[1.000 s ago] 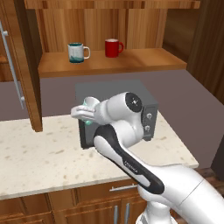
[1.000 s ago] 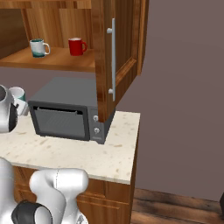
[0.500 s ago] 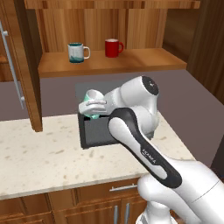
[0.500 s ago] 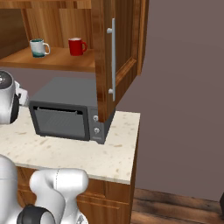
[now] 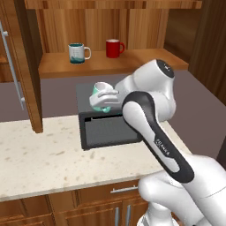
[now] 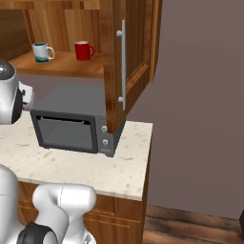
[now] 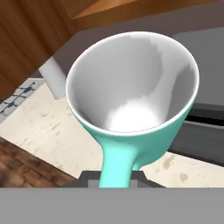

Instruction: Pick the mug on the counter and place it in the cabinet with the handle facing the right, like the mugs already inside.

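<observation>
We have the mug (image 5: 100,92) off the desk (image 5: 39,154) and up in the air, so the pick is done. Our fingers (image 7: 114,177) are clenched on its handle (image 7: 116,168), which runs down from the turquoise body straight between them in the hand view, with the white inside of the cup facing that camera. In the left base view the mug hangs over the dark microwave (image 5: 110,125), above its top and below the level of the cabinet (image 5: 106,31) shelf.

What is left is the placing. The shelf (image 5: 110,63) is still above and behind the mug, well apart from it. The white and teal mug (image 5: 76,53) and the red mug (image 5: 113,48) stand there side by side, each with its handle to the right, and there is bare wood to the left of the teal one and to the right of the red one. The open door (image 6: 127,57) stands at the right of the shelf in the right base view.

We judge the task roughly halfway: lifted and carried part of the way, not yet raised to shelf height, not yet set down. We still have to bring the mug upright over the shelf, turn it so its handle points right like the other two, lower it and let go.
</observation>
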